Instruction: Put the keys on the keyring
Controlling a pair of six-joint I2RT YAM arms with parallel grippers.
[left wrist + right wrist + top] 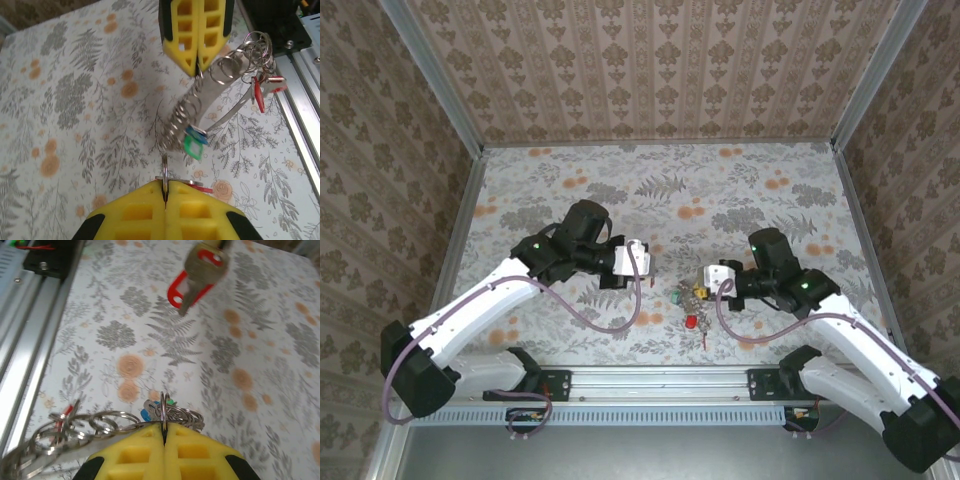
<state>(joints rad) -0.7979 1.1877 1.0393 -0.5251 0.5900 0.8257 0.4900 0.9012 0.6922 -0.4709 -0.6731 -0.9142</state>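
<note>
Left gripper (165,184) fully closed, pinching ring of red key (197,277); right gripper (164,427) fully closed on keyring (207,97), green key (192,147) hanging from it

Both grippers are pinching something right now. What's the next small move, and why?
Probably ease the left gripper toward the right gripper, bringing its red key to the keyring the right one pinches. Both are shut, and the right wrist view shows that key apart from it.

Both arms (480,300) have white links, black joints (585,225) with a green light (535,243), and a trailing mauve cable (610,325); the claw fingers (200,215) are yellow, hollow-celled, black-backed.
</note>
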